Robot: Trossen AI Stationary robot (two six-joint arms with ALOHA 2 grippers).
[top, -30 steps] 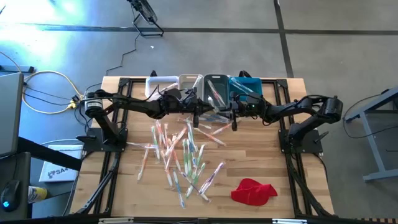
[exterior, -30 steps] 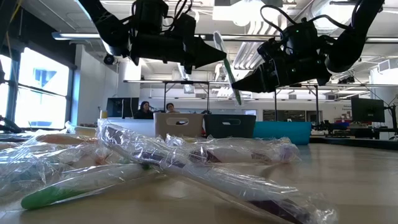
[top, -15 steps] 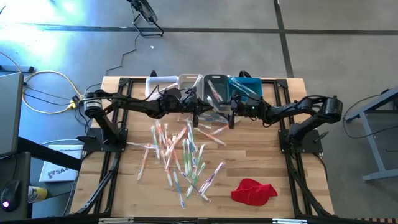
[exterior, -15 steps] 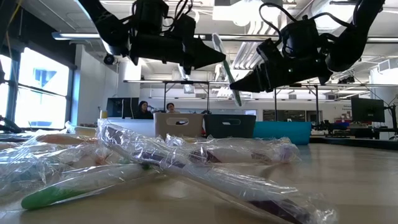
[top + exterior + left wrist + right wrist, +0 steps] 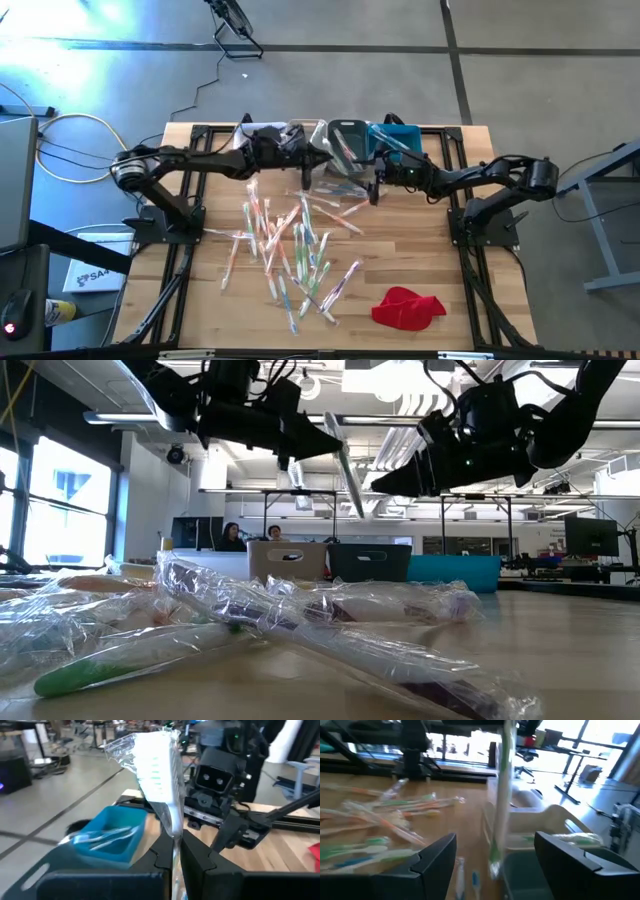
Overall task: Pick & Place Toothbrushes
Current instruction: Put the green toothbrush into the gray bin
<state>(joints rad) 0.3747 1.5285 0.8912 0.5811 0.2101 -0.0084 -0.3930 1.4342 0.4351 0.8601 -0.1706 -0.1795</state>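
The left claw (image 5: 325, 440) is raised above the tabletop (image 5: 420, 250), near the row of bins (image 5: 330, 135) at the far edge. Its fingers are clenched on one wrapped, green-handled toothbrush (image 5: 343, 468), which hangs tilted below the fingertips. In the left wrist view the wrapped toothbrush (image 5: 160, 780) rises from between the closed fingers (image 5: 195, 865).

The right claw (image 5: 385, 482) is raised just beside the left one, facing it. Its fingers (image 5: 435, 855) are spread apart and grasp nothing; the held toothbrush (image 5: 502, 790) stands between them in the right wrist view, clear of both.

The remaining toothbrushes (image 5: 290, 245) lie scattered in a loose pile on the middle of the tabletop. A red cloth (image 5: 407, 306) lies near the front right corner.
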